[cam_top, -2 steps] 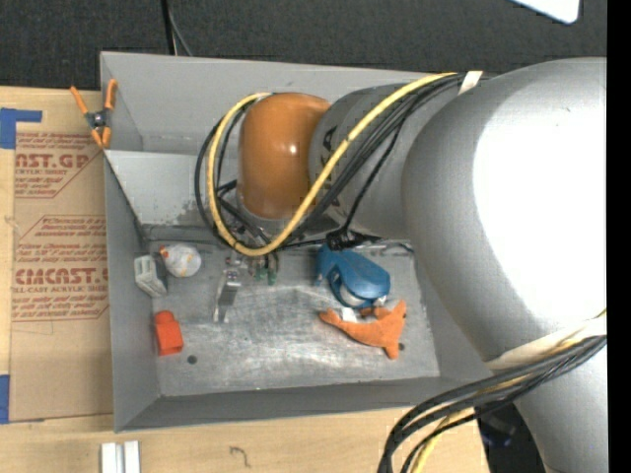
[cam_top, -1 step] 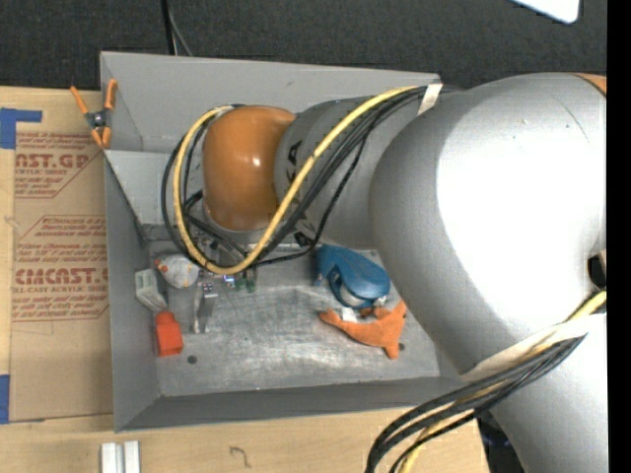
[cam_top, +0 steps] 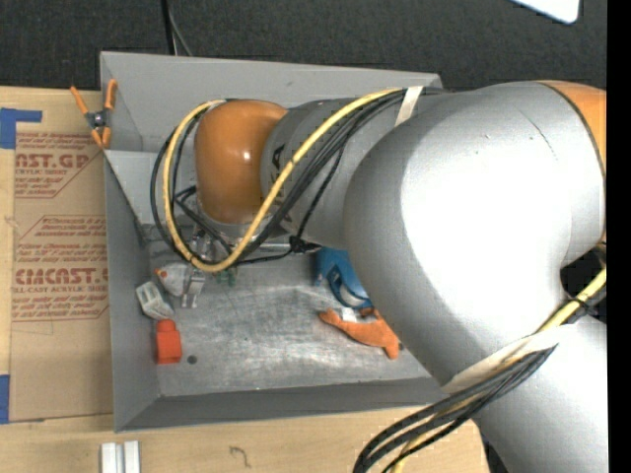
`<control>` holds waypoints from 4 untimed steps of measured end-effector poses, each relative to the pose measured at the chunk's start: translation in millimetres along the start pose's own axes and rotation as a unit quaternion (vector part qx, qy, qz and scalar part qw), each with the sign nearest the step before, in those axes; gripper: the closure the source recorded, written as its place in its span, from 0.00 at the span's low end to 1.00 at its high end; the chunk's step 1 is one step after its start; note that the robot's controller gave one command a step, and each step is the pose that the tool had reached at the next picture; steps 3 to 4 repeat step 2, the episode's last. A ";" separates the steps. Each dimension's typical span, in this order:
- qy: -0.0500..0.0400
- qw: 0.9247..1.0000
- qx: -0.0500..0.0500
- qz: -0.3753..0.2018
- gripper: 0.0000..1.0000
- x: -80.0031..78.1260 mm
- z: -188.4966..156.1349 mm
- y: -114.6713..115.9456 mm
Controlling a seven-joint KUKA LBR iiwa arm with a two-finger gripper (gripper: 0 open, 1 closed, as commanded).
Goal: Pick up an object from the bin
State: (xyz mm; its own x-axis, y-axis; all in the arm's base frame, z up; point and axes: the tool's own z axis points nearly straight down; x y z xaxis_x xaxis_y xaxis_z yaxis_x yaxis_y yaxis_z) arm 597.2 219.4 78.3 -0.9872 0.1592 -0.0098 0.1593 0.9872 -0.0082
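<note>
Pincer (cam_top: 192, 282) of a grey robot arm (cam_top: 473, 215) hangs low over the left part of a grey metal bin (cam_top: 256, 335), just above the bin's floor. An orange cover (cam_top: 235, 161) on the wrist and a loop of yellow and black cables (cam_top: 165, 180) sit over it, so whether the pincer is open, closed or gripping anything cannot be told.

Nearest to it is a small pale grey-white piece (cam_top: 153, 300), lying on the floor just to the pincer's left, close to the bin's left wall; contact between the two cannot be made out. A red-orange block (cam_top: 168, 343) stands a little nearer the front-left corner, apart from the pale piece.

Across a bare stretch of scuffed floor, toward the right, a blue object (cam_top: 333, 267) lies partly under the arm's bulk, with a flat orange object (cam_top: 363, 329) just in front of it, its far end also hidden beneath the arm. Both lie well apart from the pincer.
</note>
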 end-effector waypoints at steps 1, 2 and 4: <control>-0.002 1.000 -0.001 0.000 1.00 -0.5 0.0 0.4; 0.001 1.000 -0.006 0.000 1.00 -2.7 -65.0 0.6; 0.001 1.000 -0.006 0.000 1.00 -2.7 -65.0 0.6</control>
